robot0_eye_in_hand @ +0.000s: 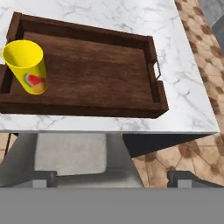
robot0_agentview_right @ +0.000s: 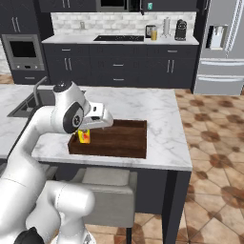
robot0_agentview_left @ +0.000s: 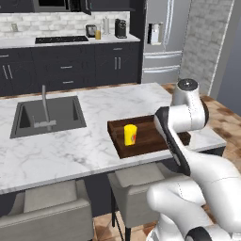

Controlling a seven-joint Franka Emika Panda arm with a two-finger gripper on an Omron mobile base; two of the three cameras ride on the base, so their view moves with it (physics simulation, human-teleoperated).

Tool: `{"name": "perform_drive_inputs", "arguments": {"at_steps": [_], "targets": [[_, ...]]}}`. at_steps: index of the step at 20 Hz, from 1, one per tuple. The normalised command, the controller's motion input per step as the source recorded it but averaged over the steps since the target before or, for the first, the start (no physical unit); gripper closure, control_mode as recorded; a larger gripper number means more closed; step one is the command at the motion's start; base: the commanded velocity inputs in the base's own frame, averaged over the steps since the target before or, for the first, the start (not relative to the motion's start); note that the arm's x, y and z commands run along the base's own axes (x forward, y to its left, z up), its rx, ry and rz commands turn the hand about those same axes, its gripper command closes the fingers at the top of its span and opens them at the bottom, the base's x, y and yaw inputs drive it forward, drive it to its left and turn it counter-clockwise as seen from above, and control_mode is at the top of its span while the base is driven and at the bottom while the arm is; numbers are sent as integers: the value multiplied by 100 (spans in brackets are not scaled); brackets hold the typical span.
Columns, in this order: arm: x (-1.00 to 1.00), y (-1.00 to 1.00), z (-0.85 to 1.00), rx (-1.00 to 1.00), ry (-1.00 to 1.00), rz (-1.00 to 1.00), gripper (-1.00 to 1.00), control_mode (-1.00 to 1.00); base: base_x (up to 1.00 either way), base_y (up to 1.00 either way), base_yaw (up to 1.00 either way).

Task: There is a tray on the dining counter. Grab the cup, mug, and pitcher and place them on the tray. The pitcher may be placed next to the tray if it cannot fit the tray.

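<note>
The yellow cup (robot0_eye_in_hand: 27, 66) is seen standing upright inside the dark brown wooden tray (robot0_eye_in_hand: 92, 65), at the end of the tray nearest the sink (robot0_agentview_left: 47, 115). A red-orange mark is visible on the cup's side. The tray lies flat on the white marble dining counter (robot0_agentview_left: 70, 150), close to the counter edge above the grey stools (robot0_agentview_left: 47, 207). In the left base view the far end of the tray is hidden behind the white arm; in the right base view only the top of the cup is covered by the hand. The gripper (robot0_eye_in_hand: 113, 181) is held apart from the tray, over the counter edge, its fingertips (robot0_eye_in_hand: 181, 179) spread wide with nothing between them. Well beyond the tray, on the back counter beside the stove (robot0_agentview_right: 118, 38), an amber pitcher (robot0_agentview_right: 154, 33) is made out, too small for detail. A teal object (robot0_agentview_right: 149, 5) sits higher up, too small to identify
</note>
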Motion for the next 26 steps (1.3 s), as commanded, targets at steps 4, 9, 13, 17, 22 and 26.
{"name": "perform_drive_inputs", "arguments": {"at_steps": [4, 9, 13, 17, 22, 26], "targets": [[-38, 0, 27, -14, 1, 6, -100, -100, 0, 0, 0], [-13, -9, 36, -2, 0, 7, -100, -100, 0, 0, 0], [-8, -22, 33, 6, 0, 2, -100, -100, 0, 0, 0], [-4, -17, 38, 15, 0, 0, -100, -100, 0, 0, 0], [-19, -11, 43, 16, 0, 0, -100, -100, 0, 0, 0], [-36, -1, 36, 8, 0, 0, -100, -100, 0, 0, 0]]}}
